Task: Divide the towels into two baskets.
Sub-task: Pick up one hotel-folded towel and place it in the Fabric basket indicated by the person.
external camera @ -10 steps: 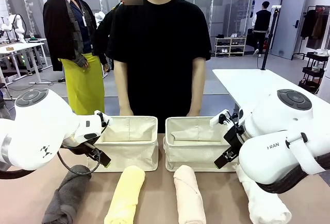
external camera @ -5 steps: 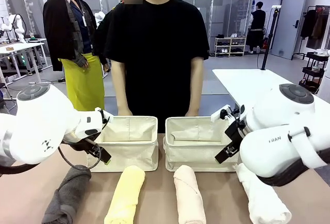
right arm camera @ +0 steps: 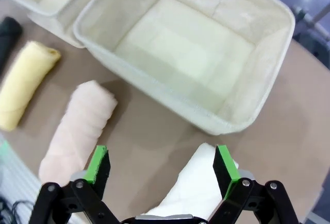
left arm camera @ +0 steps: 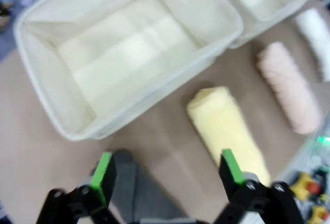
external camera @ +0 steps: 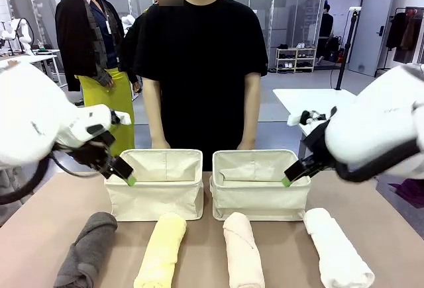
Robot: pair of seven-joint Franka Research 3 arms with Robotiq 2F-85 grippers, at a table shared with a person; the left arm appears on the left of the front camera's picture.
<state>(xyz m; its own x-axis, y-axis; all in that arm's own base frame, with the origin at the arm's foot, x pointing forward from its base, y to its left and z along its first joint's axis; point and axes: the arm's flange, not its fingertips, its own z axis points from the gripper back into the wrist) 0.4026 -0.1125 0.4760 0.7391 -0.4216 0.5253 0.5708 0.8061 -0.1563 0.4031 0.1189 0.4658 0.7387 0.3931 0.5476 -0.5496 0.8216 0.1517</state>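
left gripper [left arm camera: 166, 168]: fingers spread wide, holding nothing, hangs over dark grey towel [left arm camera: 133, 188], just by left basket [left arm camera: 170, 77]
right gripper [right arm camera: 162, 163]: spread wide, holding nothing, over white towel [right arm camera: 198, 183], beside right basket [right arm camera: 170, 100]
towels: grey, pale yellow towel [external camera: 162, 248], peach towel [external camera: 243, 248] and white lie in a row on table [external camera: 40, 235], none in a basket
risk 1: pinch catches only the outer layer, roll likely unwinds on lift
risk 2: fingers snag a soft basket wall and shove it
risk 3: arms clash if both reach for the middle rolls
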